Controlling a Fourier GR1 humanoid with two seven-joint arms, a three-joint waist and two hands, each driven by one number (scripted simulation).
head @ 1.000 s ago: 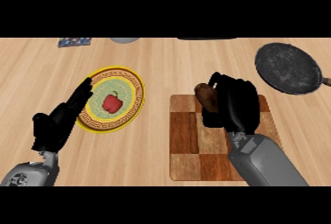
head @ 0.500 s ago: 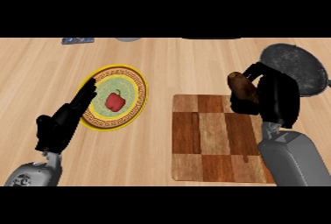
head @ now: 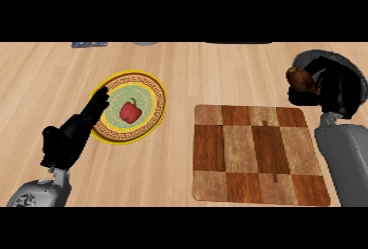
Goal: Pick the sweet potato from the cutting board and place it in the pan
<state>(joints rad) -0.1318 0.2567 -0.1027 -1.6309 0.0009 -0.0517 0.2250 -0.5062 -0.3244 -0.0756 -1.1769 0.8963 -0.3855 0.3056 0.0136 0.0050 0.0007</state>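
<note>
The board now lies bare; half a second ago the right hand was above its top edge. That hand has swung over the pan, fingers curled round the potato, so release looks near. The left hand rests open, fingers straight, beside the plate with its red pepper

The right hand curls round the brown sweet potato, held over the dark pan, beyond the far right corner of the checkered cutting board. Left of the board sits a yellow-rimmed plate bearing a red pepper. The left hand rests open at the plate's left edge.
</note>
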